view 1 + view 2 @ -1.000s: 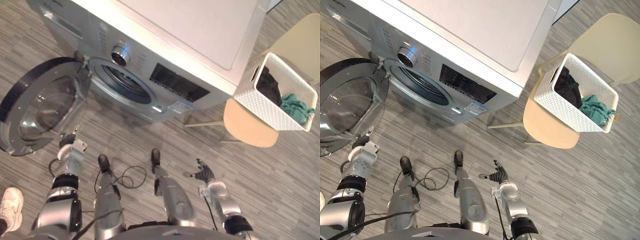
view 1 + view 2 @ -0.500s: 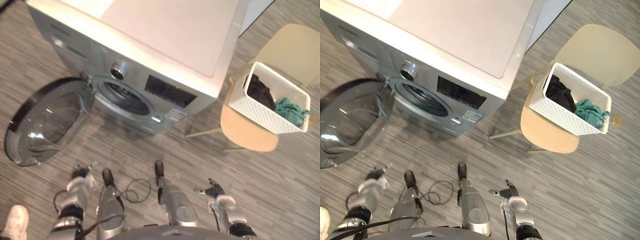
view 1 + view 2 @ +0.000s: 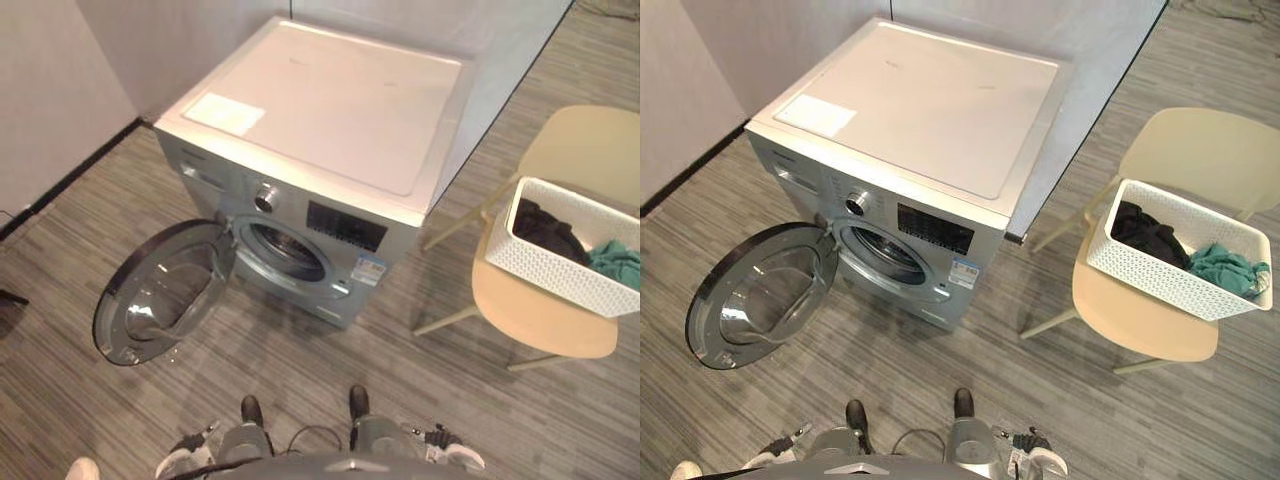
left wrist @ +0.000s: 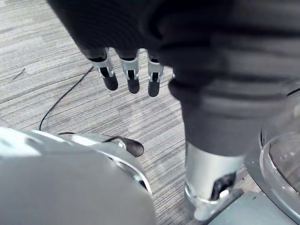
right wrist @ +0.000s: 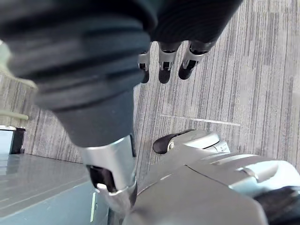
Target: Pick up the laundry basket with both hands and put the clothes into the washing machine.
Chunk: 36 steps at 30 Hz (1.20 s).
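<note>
- view has swung up vs 1 s ago: cam moved, not the things; whole washing machine (image 3: pixel 320 110) top now seen.
- left hand (image 4: pixel 123 35) & right hand (image 5: pixel 187 21) now at 6 o'clock edge, fingers straight, loose, holding nothing.
- laundry basket (image 3: pixel 1160 265) w/ clothes (image 3: pixel 1145 228) on chair (image 3: pixel 1140 320) at 3 o'clock, well apart from right hand, at its 1 o'clock.
- door (image 3: pixel 160 300) open, 8 o'clock.

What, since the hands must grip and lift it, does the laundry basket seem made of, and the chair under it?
Laundry basket: likely rigid plastic, matte white; its walls are a regular grid of small holes, moulded rather than woven.
Chair: seat and back look like smooth moulded plastic or painted plywood, pale cream, matte; the thin legs match in colour, material unclear.
</note>
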Motion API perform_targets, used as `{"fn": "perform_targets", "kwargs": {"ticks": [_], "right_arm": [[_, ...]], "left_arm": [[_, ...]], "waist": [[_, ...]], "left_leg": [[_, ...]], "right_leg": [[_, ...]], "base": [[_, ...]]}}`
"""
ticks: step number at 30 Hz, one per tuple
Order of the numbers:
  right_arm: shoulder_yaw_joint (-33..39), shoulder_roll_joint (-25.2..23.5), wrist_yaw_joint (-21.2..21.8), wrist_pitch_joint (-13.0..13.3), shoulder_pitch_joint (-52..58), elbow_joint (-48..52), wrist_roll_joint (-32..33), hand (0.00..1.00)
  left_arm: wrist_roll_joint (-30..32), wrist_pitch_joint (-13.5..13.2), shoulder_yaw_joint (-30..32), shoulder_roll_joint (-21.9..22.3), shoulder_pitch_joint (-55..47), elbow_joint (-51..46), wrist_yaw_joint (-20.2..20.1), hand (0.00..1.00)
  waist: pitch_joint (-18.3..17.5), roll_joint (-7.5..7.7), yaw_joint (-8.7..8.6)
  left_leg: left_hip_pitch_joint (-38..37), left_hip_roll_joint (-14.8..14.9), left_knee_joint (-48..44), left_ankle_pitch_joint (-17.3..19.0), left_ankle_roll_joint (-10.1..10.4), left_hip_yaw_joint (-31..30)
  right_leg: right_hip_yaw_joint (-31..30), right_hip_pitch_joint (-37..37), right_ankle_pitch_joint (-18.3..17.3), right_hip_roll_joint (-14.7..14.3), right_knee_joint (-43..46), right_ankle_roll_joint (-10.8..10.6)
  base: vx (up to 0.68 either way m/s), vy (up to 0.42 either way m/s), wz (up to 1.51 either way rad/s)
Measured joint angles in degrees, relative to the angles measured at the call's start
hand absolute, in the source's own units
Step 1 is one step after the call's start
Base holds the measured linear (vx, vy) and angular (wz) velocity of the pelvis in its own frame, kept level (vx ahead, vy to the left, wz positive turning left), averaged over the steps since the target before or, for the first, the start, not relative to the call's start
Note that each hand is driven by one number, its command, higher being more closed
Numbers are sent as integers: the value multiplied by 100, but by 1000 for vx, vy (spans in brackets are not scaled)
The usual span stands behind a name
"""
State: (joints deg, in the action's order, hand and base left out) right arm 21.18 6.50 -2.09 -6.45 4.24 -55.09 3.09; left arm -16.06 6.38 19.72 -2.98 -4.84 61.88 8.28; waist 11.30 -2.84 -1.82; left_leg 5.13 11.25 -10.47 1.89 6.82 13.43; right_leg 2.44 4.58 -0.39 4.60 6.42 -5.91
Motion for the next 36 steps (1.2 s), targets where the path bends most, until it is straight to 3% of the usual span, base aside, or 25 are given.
{"fn": "perform_targets", "kwargs": {"ticks": [2, 4, 6, 7, 8, 9, 12, 13, 14, 15, 17, 19, 20, 21, 24, 25, 26, 27, 28, 31, 34, 36], "right_arm": [[163, -21, -24, 0, -14, 15, 3, 0], [362, -144, -88, 4, -52, 33, 89, 0], [646, -183, -114, 17, -99, 36, 363, 0], [658, -221, -170, 20, -65, 97, 596, 0], [682, -305, -215, 46, -17, 284, 817, 0], [716, -409, -224, 79, -34, 330, 924, 0], [694, -737, -226, 127, 36, 528, 1130, 0], [690, -764, -227, 127, 48, 529, 1129, 0], [668, -826, -225, 130, 107, 554, 1159, 0], [676, -853, -223, 131, 143, 635, 1239, 0], [824, -946, -220, 160, 172, 686, 1241, 0], [1070, -1004, -220, 179, 187, 665, 1233, 0], [1130, -1024, -221, 180, 171, 680, 1234, 0], [1167, -997, -226, 162, 227, 597, 1222, 0], [1167, -875, -229, 116, 351, 359, 1022, 0], [1183, -821, -231, 109, 350, 217, 975, 0], [1245, -824, -237, 97, 335, 168, 956, 0], [1287, -776, -235, 93, 273, 126, 836, 0], [1337, -693, -238, 101, 202, 103, 770, 0], [1492, -589, -239, 52, -74, -164, 779, 0], [1229, -575, -239, 44, -216, -212, 784, 0], [906, -683, -241, 112, -273, -216, 852, 0]], "left_arm": [[10, -2, 87, 80, -50, -5, -16, 0], [13, -11, 211, 136, -26, -19, -60, 0], [45, -11, 436, 265, -54, -17, -117, 0], [58, -11, 449, 322, -157, -16, -129, 0], [60, -12, 539, 421, -205, -18, -134, 0], [69, -12, 565, 383, -201, -30, -141, 0], [310, -23, 551, 211, -166, -95, -109, 0], [358, -21, 536, 186, -151, -99, -99, 0], [504, -21, 490, 139, -147, -142, -87, 0], [574, -20, 477, 133, -133, -214, -85, 0], [756, -32, 478, 144, -12, -285, -90, 0], [834, -40, 525, 282, 182, -297, -104, 0], [850, -63, 557, 323, 233, -338, -107, 0], [850, -107, 532, 408, 272, -436, -108, 0], [852, -146, 503, 468, 286, -508, -118, 0], [856, -145, 572, 459, 269, -515, -111, 0], [876, -148, 634, 452, 271, -530, -103, 0], [908, -129, 784, 493, 315, -484, -102, 0], [938, -126, 822, 593, 337, -387, -110, 0], [970, -123, 669, 629, 376, -122, -102, 0], [1019, -122, 429, 514, 375, -53, -96, 0], [1041, -99, 255, 276, 364, -50, -76, 0]], "waist": [[-51, -95, 5], [-119, -92, 27], [-84, -101, 63], [-121, -171, 59], [-179, -241, 37], [-211, -189, 45], [-353, 187, 13], [-343, 235, 12], [-346, 322, -12], [-324, 353, -58], [-283, 383, -105], [-283, 323, -116], [-249, 323, -110], [-259, 405, -161], [-276, 422, -111], [-306, 468, -96], [-331, 516, -80], [-347, 386, -54], [-371, 215, 35], [-456, 68, 47], [-484, 114, 85], [-443, 362, 37]], "left_leg": [[-24, -64, -16, -44, -29, -88], [13, -168, -42, -65, 9, -174], [290, -243, -1693, 812, 43, -146], [144, -197, -1747, 1057, -11, -51], [-3, -131, -1511, 1338, -267, 18], [-29, -176, -1470, 1331, -244, 111], [-175, -462, -819, 1177, -329, 630], [-247, -504, -701, 1120, -339, 736], [-388, -582, -434, 981, -352, 956], [-515, -577, -273, 897, -363, 1161], [-740, -508, -123, 832, -359, 1427], [-881, -221, -69, 678, -367, 1831], [-946, -138, -11, 610, -336, 1981], [-1038, -54, 56, 557, -248, 2082], [-1224, 219, 95, 445, -56, 2254], [-1228, 336, 0, 403, 85, 2396], [-1221, 384, -62, 404, 125, 2462], [-1216, 551, -68, 369, 109, 2524], [-1269, 513, 243, 363, 103, 2452], [-1477, 371, 781, 78, 25, 2129], [-1527, 534, 702, -54, 142, 2128], [-1203, 739, -43, -90, 199, 2098]], "right_leg": [[36, 51, -168, 41, 282, 1], [113, 205, -174, 135, 369, 54], [55, 193, -208, 234, 566, 34], [-40, 141, -219, 141, 582, 18], [-156, 190, -222, 0, 641, 12], [-264, 231, -208, 35, 660, 34], [-564, 656, 1, 225, 599, 312], [-610, 696, 35, 248, 612, 345], [-677, 781, 207, 284, 702, 228], [-558, 917, 389, 281, 871, 4], [-275, 1058, 498, 188, 1106, 69], [39, 1170, 840, -27, 1102, 100], [385, 1389, 516, 56, 1742, 367], [863, 1552, -54, 306, 2828, 616], [1088, 1438, -466, 744, 3637, 584], [1095, 1297, -481, 1155, 3384, 543], [1124, 1224, -549, 1189, 3153, 419], [1427, 1069, -726, 880, 2756, 523], [1404, 895, -766, 545, 2163, 588], [1226, 522, -602, -45, 1058, 510], [1074, 438, -543, -297, 704, 518], [1091, 494, -548, -298, 658, 530]], "base": [[-35, 2, 21], [-18, 16, 18], [-32, 107, -10], [-55, 137, -42], [-76, 134, -48], [-116, 110, -53], [-79, 84, -67], [-30, 75, -84], [-52, 25, -89], [-52, 8, -92], [11, -43, -83], [56, -75, -88], [46, -121, -71], [42, -138, -42], [128, -227, -46], [162, -333, -64], [156, -432, -96], [69, -338, -116], [19, -287, -122], [-29, -123, -94], [-38, -113, -36], [-109, -125, -19]]}}
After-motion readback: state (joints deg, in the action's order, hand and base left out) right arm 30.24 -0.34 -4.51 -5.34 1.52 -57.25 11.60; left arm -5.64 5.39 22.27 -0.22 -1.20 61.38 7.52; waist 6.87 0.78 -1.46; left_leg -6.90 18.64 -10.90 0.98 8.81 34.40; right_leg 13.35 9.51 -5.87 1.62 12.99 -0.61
